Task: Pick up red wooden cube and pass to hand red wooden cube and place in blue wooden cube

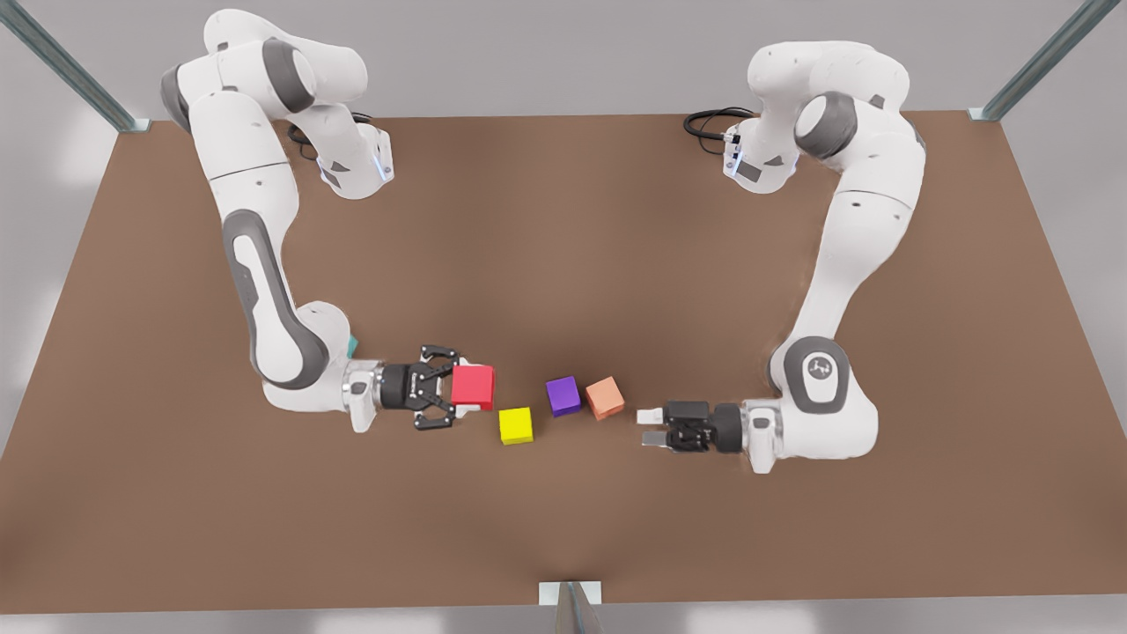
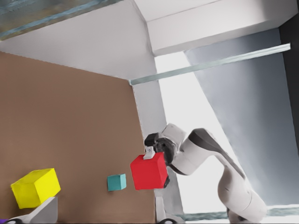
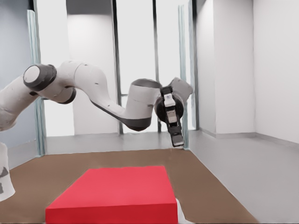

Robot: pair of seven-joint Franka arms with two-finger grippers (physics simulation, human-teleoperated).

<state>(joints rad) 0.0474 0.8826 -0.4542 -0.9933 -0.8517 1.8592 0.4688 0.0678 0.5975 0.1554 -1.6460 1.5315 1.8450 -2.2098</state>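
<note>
My right gripper point(image 1: 458, 388), on the arm at the front view's left, is shut on the red wooden cube point(image 1: 473, 387) and holds it sideways above the table. The cube fills the bottom of the right wrist view point(image 3: 112, 195) and shows farther off in the left wrist view point(image 2: 148, 171). My left gripper point(image 1: 650, 426), on the arm at the front view's right, is open and empty, with its white fingers pointing toward the red cube across the middle cubes. The teal blue wooden cube point(image 2: 116, 182) rests on the table behind the right arm's forearm, where a sliver of it point(image 1: 353, 343) peeks out.
Between the two grippers a yellow cube point(image 1: 516, 425), a purple cube point(image 1: 563, 395) and a salmon-orange cube point(image 1: 605, 397) lie on the brown table point(image 1: 563, 229). The yellow cube point(image 2: 36, 186) sits close to my right gripper. Metal posts stand at the table's corners.
</note>
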